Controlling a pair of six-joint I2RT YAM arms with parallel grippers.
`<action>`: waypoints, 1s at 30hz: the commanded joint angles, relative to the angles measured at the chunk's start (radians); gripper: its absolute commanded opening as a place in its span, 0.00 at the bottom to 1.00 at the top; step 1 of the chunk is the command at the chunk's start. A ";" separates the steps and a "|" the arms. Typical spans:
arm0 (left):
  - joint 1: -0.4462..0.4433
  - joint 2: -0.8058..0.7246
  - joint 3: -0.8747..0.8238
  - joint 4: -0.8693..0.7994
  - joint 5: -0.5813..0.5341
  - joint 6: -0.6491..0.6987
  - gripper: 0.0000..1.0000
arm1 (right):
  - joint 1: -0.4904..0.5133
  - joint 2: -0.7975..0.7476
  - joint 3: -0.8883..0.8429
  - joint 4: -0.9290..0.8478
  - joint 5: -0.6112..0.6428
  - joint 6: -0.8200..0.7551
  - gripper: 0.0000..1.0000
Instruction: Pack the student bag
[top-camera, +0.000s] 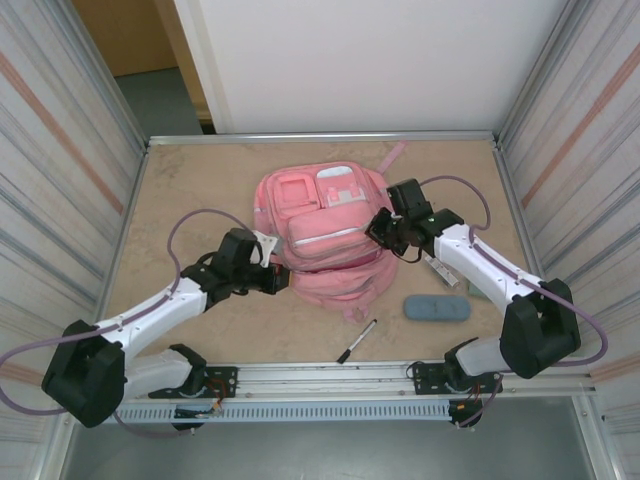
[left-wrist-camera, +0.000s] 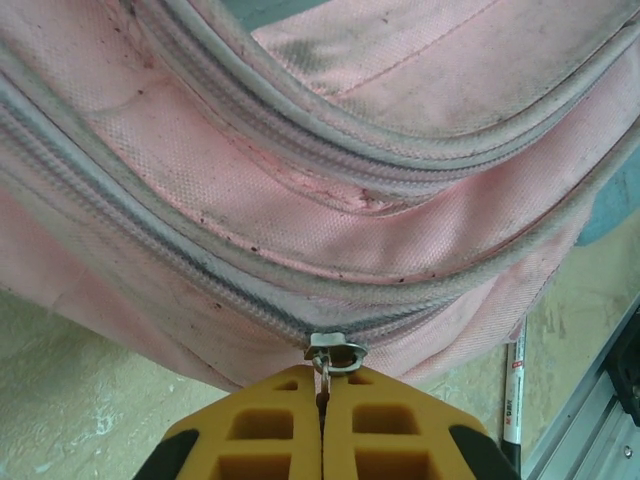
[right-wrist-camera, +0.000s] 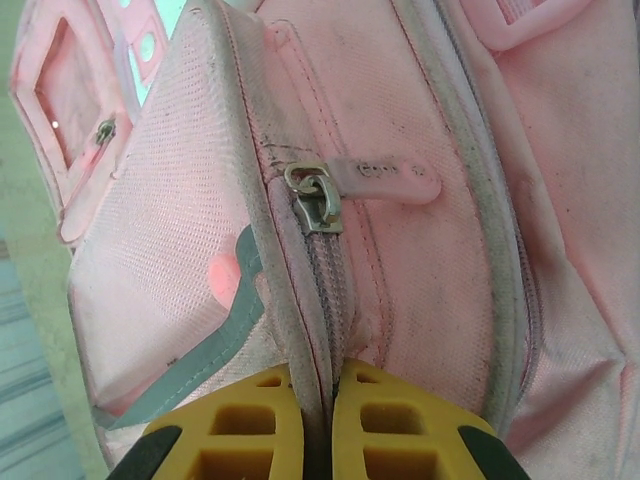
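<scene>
Holding bag (top-camera: 322, 240) mid-table between my arms. Left gripper (left-wrist-camera: 322, 392) pressed shut on zip pull (left-wrist-camera: 335, 353); right gripper (right-wrist-camera: 318, 388) pinching pocket seam (right-wrist-camera: 298, 335). Fabric soft, floppy, likely light: I'd tug by pull, brace at seam.

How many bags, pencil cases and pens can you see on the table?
Pink student bag: 1
Blue-grey pencil case: 1
White pen with a black cap: 1
Total: 3, plus something small, half hidden under the right arm, that I cannot name.
</scene>
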 joint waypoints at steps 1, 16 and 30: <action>0.026 -0.024 -0.024 -0.120 -0.052 -0.016 0.00 | -0.064 -0.027 0.026 0.033 0.102 -0.084 0.00; -0.173 0.158 0.167 0.133 0.040 0.018 0.00 | -0.011 -0.095 -0.004 -0.108 -0.021 0.014 0.74; -0.228 0.321 0.227 0.296 0.154 -0.045 0.00 | 0.263 -0.020 -0.039 -0.117 0.120 0.530 0.77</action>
